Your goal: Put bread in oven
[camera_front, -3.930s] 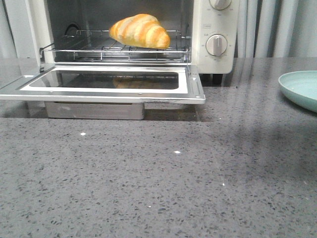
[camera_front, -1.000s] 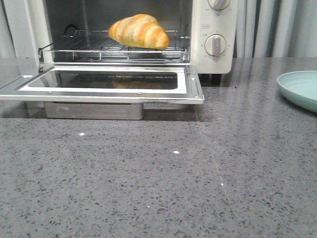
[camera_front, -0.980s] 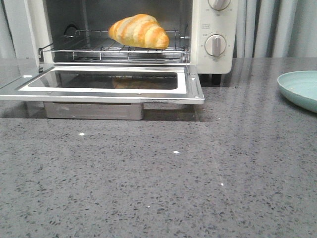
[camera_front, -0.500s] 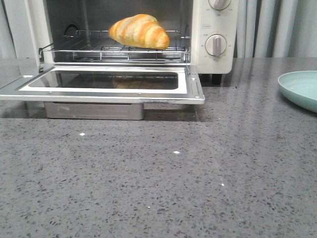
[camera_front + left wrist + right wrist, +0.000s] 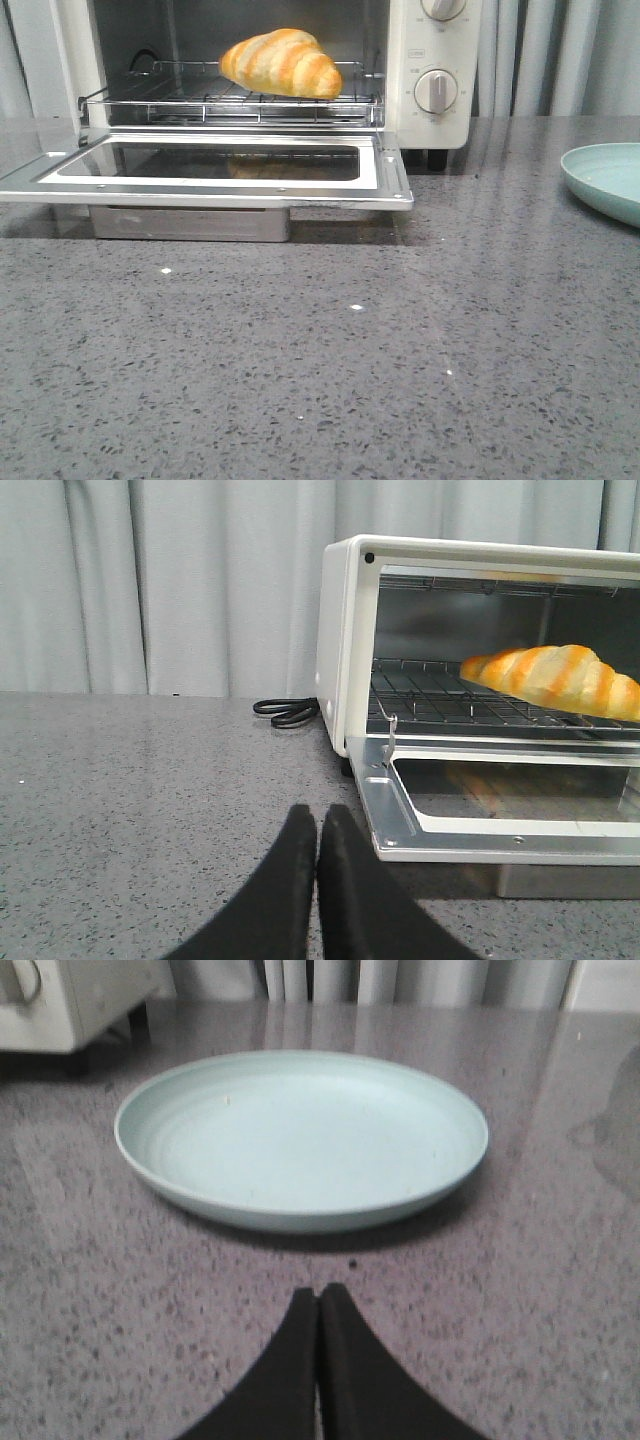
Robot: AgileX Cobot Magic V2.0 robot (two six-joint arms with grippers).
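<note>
We see the grey speckled surface [image 5: 330,360] filling most of the front view, with pale curtains [image 5: 150,580] hanging behind it. On it stands the oven [image 5: 440,60], cream-white, its glass-window door [image 5: 210,165] folded down flat toward us and its round knobs [image 5: 435,90] on the right panel. Inside, the wire rack [image 5: 230,105] spans the cavity, and the bread [image 5: 282,62] lies on top of it, toward the right side of the rack, golden-orange with paler stripes, one tapered end pointing right; we see it again from the left wrist view [image 5: 555,680], resting on the rack behind the open door. A faint reflection of the loaf shows in the door glass. Well apart from the oven, on the right of the surface, sits a pale green plate [image 5: 605,180], with nothing lying in it as the right wrist view shows [image 5: 300,1140]. A black power cord [image 5: 285,712] lies coiled on the surface beside the oven's left wall. We find the left tool [image 5: 317,825] with its dark fingers pressed together, holding nothing, near the door's corner, and the right tool [image 5: 318,1305] likewise pressed together and holding nothing, just short of the plate.
</note>
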